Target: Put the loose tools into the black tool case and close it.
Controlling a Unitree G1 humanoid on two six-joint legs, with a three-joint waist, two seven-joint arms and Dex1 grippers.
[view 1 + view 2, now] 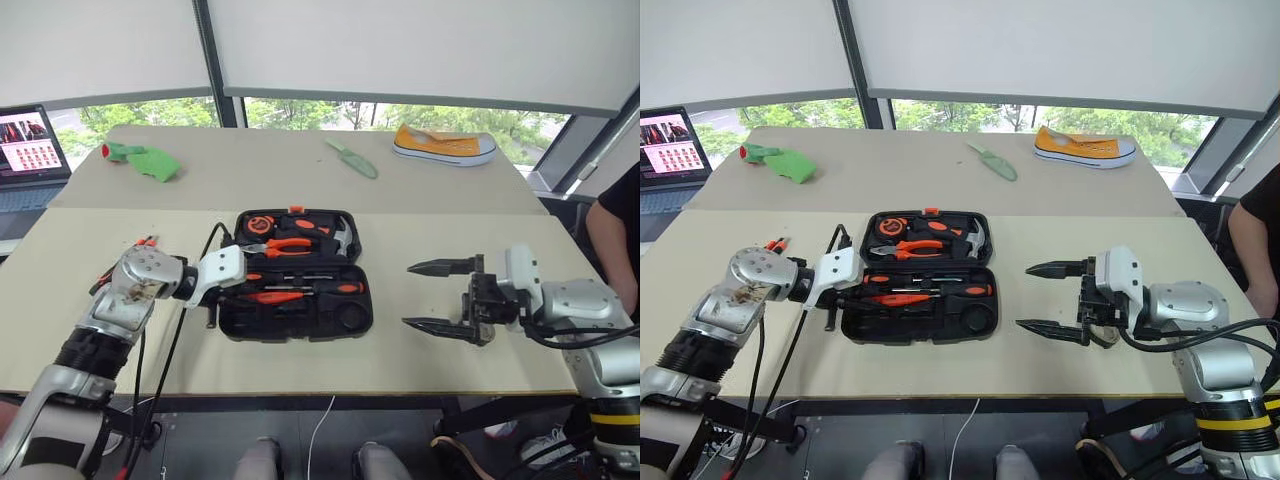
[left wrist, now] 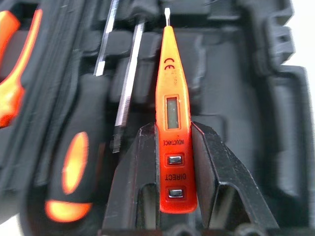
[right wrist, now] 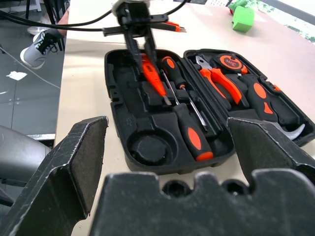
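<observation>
Far left, a laptop (image 1: 30,150) sits off the table's corner, with a green trowel (image 1: 145,160) near that back edge. The left gripper (image 3: 140,42) reaches in over the left rim of the black tool case (image 1: 295,275), its fingers (image 2: 133,177) clamped on the slim orange tester screwdriver (image 2: 172,113) above the front tray, beside two screwdrivers (image 3: 189,125) already seated. The case lies open mid-table with bare tabletop to its right. Right of it, well apart, the right gripper (image 1: 440,296) hangs with fingers spread wide. A yellow shoe (image 1: 444,146) rests at the far edge.

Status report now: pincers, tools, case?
Left pincer shut on tester screwdriver, over open black tool case. Right pincer open, empty. Nothing in the way.
</observation>
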